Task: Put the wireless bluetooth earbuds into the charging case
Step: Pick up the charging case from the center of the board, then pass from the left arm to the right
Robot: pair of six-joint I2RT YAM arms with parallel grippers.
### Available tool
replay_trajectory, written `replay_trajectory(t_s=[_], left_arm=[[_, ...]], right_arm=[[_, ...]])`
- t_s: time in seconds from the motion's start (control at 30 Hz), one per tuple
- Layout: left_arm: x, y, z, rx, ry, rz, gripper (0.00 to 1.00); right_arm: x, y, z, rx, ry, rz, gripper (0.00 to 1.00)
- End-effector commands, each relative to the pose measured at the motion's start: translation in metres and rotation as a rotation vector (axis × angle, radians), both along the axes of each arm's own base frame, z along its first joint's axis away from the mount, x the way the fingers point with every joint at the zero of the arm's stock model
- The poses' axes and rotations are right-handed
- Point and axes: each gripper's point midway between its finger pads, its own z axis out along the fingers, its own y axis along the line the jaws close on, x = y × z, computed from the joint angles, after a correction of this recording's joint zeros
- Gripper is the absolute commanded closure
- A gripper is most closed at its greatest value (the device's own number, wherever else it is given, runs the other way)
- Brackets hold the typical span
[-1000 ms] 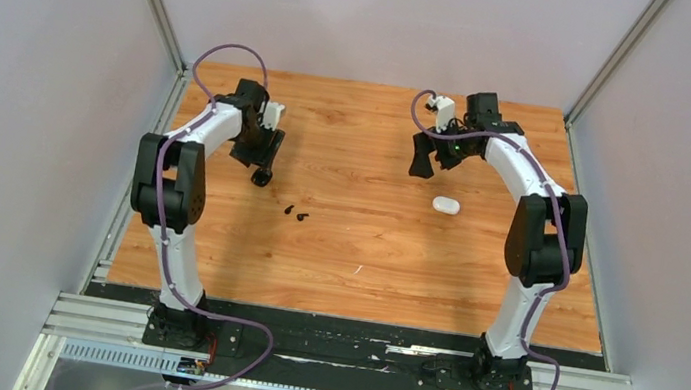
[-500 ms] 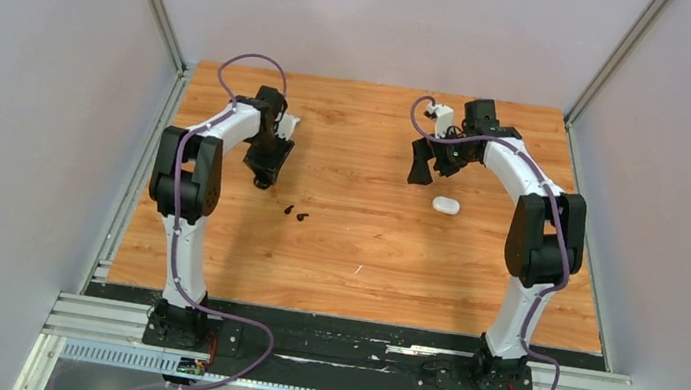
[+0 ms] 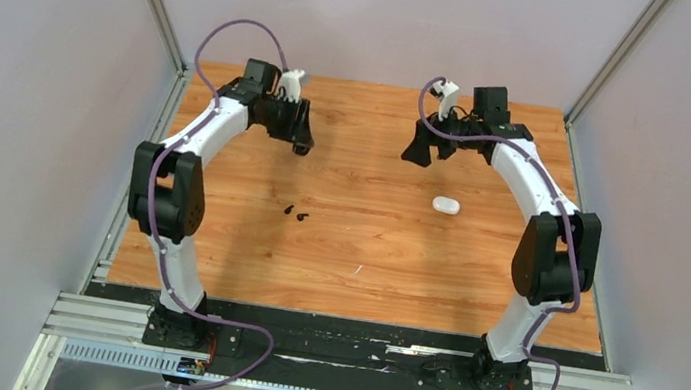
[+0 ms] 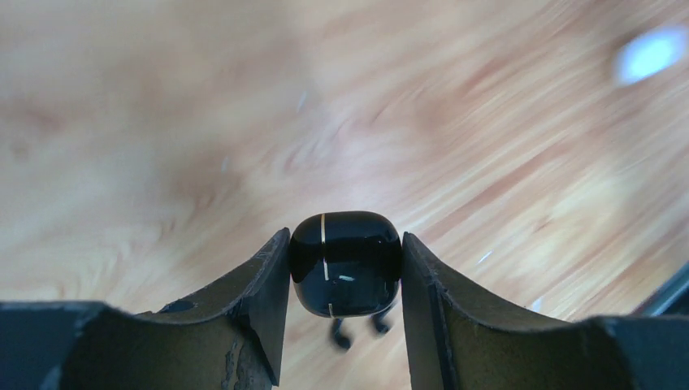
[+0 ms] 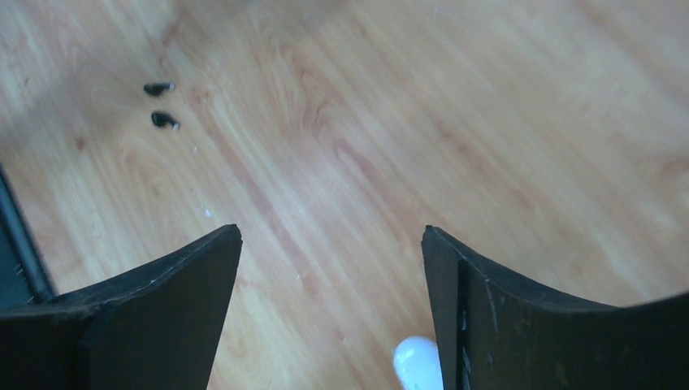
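**A:** So what were your jaws doing there?

**B:** Your left gripper (image 4: 344,248) was clamped on the glossy black charging case (image 4: 348,280), which had a thin pale line down its face. Your right gripper (image 5: 331,236) gaped wide, holding nothing. Two black earbuds (image 3: 289,211) lay mid-frame on the table (image 3: 363,258), with a white oval thing (image 3: 446,205) right of centre.

The wooden table (image 3: 363,258) carries two black earbuds (image 3: 289,211) side by side and, well apart, a white oval case (image 3: 446,205).
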Motion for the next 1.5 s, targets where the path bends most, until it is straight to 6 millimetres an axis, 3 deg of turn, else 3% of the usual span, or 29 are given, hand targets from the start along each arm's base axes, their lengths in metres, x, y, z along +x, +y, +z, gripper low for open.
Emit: replay_trajectory(t_s=[0.0, 0.03, 0.17, 0.47, 0.7, 0.9, 1.13, 1.47], left_arm=[[0.042, -0.051, 0.137, -0.432, -0.356, 0.028, 1.00], [0.052, -0.054, 0.149, -0.506, -0.350, 0.106, 1.00], [0.079, -0.062, 0.150, -0.654, -0.239, 0.251, 1.00], [0.088, -0.057, 0.143, -0.762, -0.088, 0.382, 1.00], [0.088, -0.058, 0.141, -0.793, -0.056, 0.396, 1.00], [0.088, -0.055, 0.140, -0.788, -0.055, 0.411, 1.00], [0.087, -0.055, 0.146, -0.796, -0.074, 0.396, 1.00], [0.084, -0.055, 0.150, -0.807, -0.089, 0.379, 1.00]], right_arm=[[0.026, 0.037, 0.094, 0.142, -0.376, -0.054, 0.19], [0.030, 0.045, 0.098, 0.140, -0.439, -0.087, 0.18], [0.043, 0.085, 0.114, 0.155, -0.595, -0.157, 0.18], [0.066, 0.145, 0.110, 0.302, -0.420, -0.245, 0.24], [0.075, 0.163, 0.099, 0.347, -0.343, -0.234, 0.25], [0.068, 0.183, 0.108, 0.396, -0.334, -0.144, 0.26], [0.071, 0.194, 0.097, 0.389, -0.312, -0.147, 0.27], [0.081, 0.201, 0.093, 0.391, -0.346, -0.187, 0.42]])
